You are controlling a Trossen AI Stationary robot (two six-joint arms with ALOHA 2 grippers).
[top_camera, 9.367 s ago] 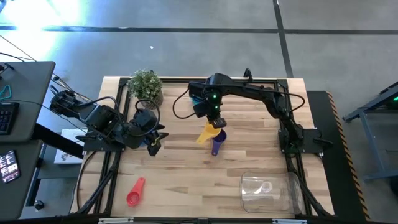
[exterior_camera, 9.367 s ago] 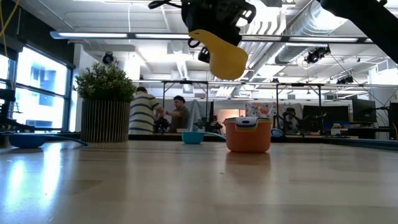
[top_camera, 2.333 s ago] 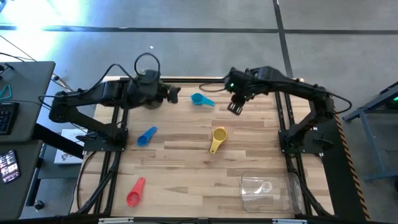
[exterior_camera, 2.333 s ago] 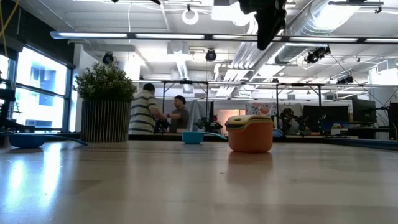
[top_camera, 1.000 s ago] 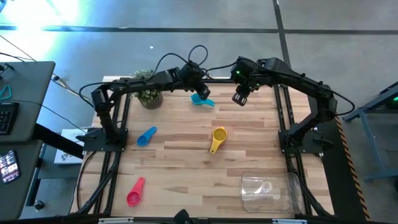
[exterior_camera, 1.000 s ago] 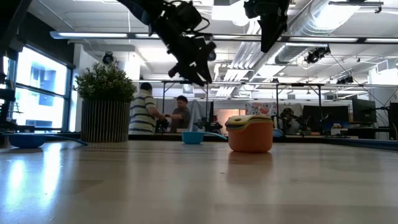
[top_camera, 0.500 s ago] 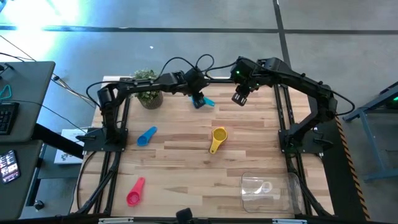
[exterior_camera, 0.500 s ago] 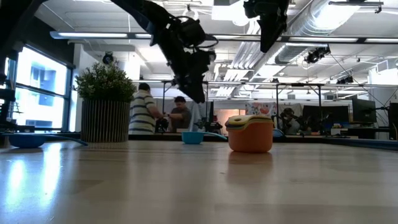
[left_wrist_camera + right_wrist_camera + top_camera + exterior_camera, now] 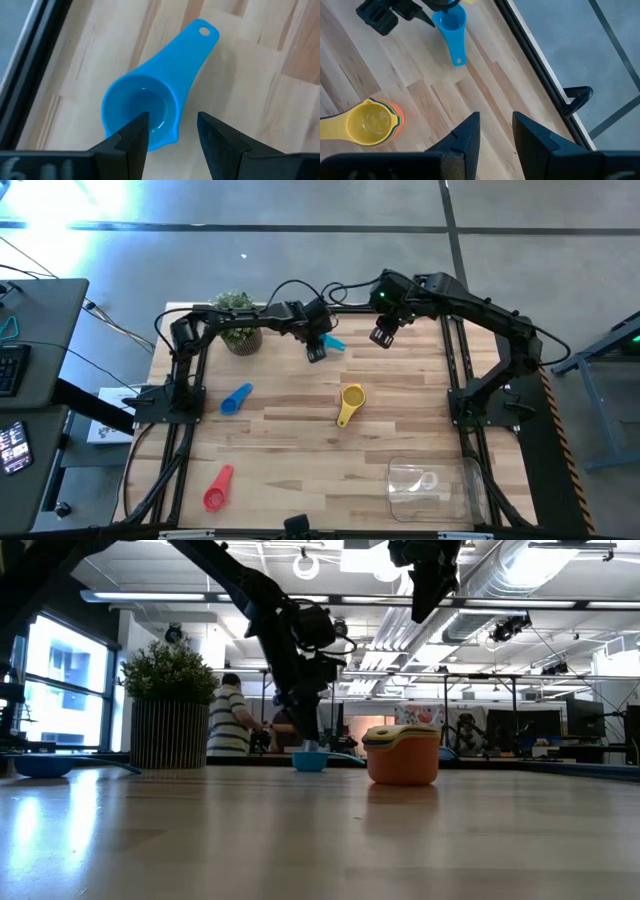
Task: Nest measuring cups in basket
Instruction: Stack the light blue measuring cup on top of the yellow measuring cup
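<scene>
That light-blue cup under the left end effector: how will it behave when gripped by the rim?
The light-blue cup looks like thin moulded plastic, so probably stiff and light. Its glossy wall may slip between the left end effector, whose open fingers straddle the rim. The long handle could make it tilt once lifted.

Light wooden plank table bearing a potted plant and light-blue cup along the far edge. Mid-table lie a blue cup and a yellow-topped cup stack; nearer lie a red-orange cup and the clear basket.
</scene>
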